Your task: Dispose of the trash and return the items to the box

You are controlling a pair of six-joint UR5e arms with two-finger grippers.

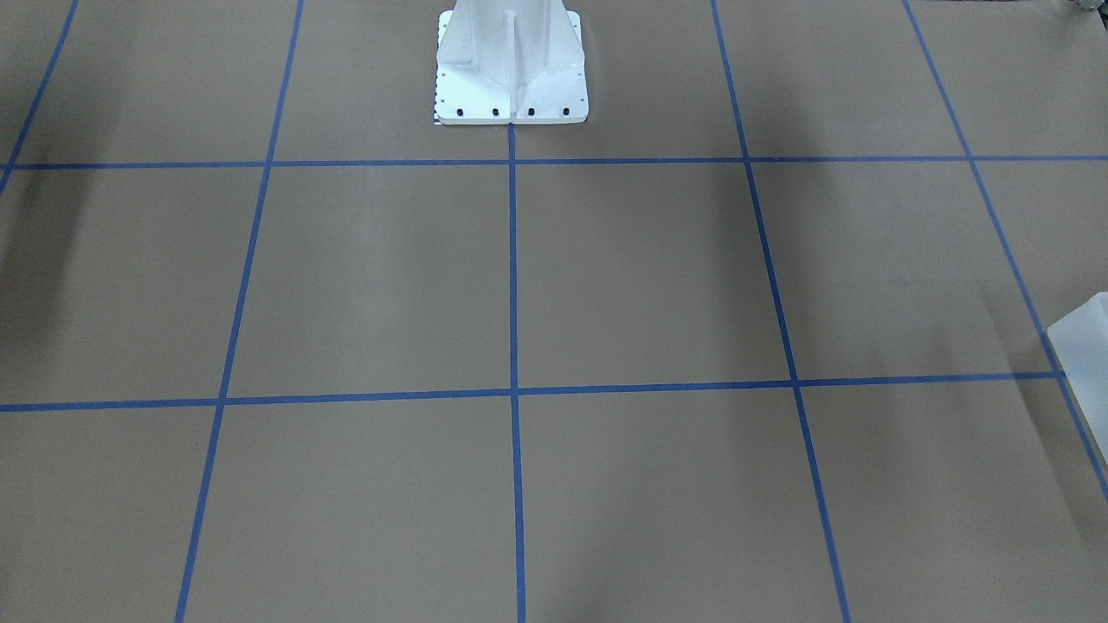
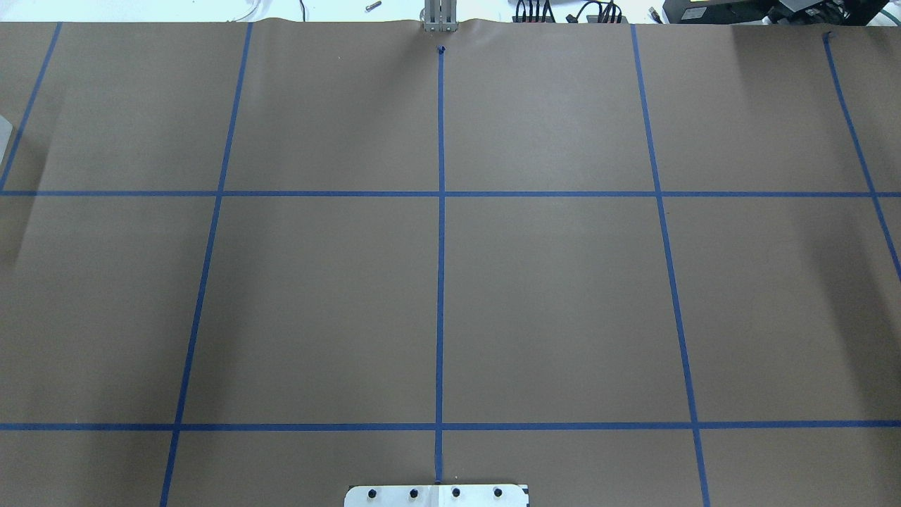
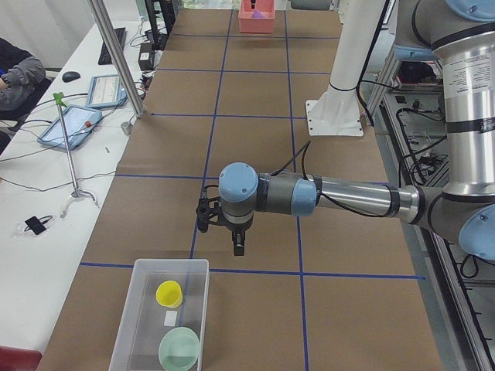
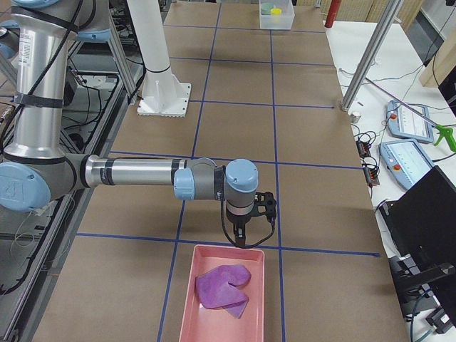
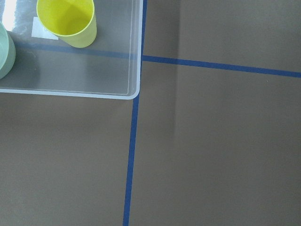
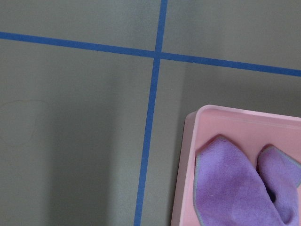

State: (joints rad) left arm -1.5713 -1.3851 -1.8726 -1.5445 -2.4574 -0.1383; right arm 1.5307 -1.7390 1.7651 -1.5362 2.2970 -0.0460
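Observation:
The milky translucent box (image 3: 170, 262) stands at my left end of the table. It holds the mint-green bowl (image 3: 179, 349), a yellow cup (image 3: 168, 294) and a white label (image 3: 170, 318). My left gripper (image 3: 236, 246) hangs just beyond the box's far end and points down; I cannot tell whether it is open. The left wrist view shows the box corner (image 5: 84, 70), the cup (image 5: 68, 21) and the bowl's edge (image 5: 4, 52), with no fingers. My right gripper (image 4: 241, 235) hangs at the pink tray's (image 4: 231, 258) edge; its state is unclear.
The pink tray holds a crumpled purple cloth (image 4: 224, 288), which also shows in the right wrist view (image 6: 235, 188). The white robot base (image 1: 511, 78) stands at mid-table. Brown paper with blue tape lines covers the table. A box corner (image 1: 1082, 346) shows at the front view's edge.

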